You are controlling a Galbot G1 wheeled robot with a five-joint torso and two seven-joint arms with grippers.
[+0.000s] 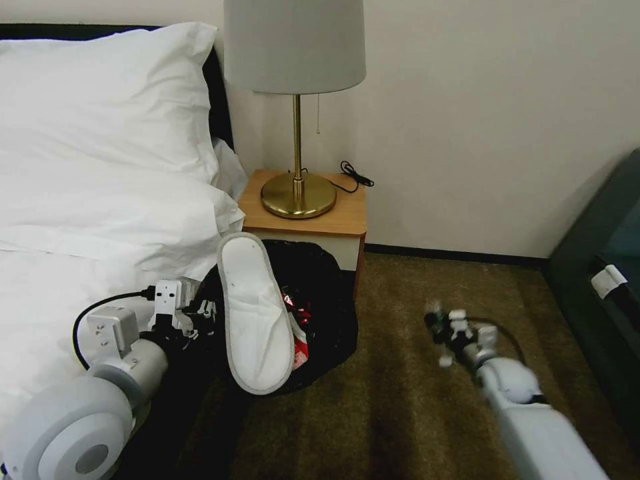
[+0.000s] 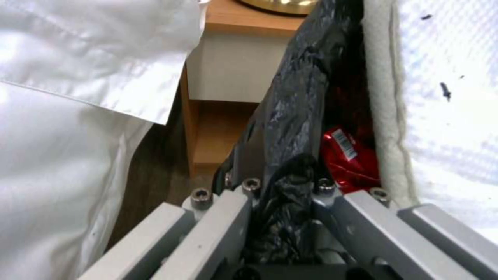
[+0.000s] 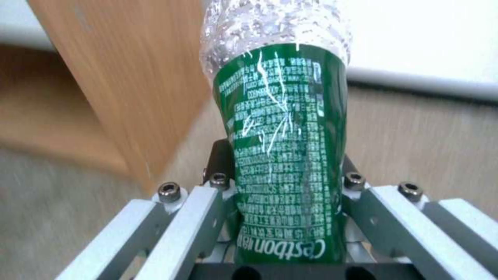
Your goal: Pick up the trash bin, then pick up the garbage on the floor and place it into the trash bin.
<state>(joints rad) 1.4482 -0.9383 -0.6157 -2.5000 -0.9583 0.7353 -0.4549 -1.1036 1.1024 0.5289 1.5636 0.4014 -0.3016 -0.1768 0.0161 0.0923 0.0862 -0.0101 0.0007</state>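
The black trash bin (image 1: 330, 293) hangs tilted beside the bed, lined with a crinkled black bag (image 2: 301, 97). My left gripper (image 1: 200, 310) is shut on its bagged rim (image 2: 283, 175). A flat white slipper (image 1: 257, 313) sticks up out of the bin, and red wrappers (image 2: 348, 155) lie inside next to it. My right gripper (image 1: 443, 330) hovers over the carpet to the right of the bin, shut on a small green bottle (image 3: 283, 128) with a crinkled clear top.
A wooden nightstand (image 1: 333, 217) with a brass lamp (image 1: 298, 193) and a black cable stands right behind the bin. The white bed (image 1: 80, 220) is on the left and a dark cabinet (image 1: 600, 293) on the right. Brown carpet (image 1: 400, 413) lies open between them.
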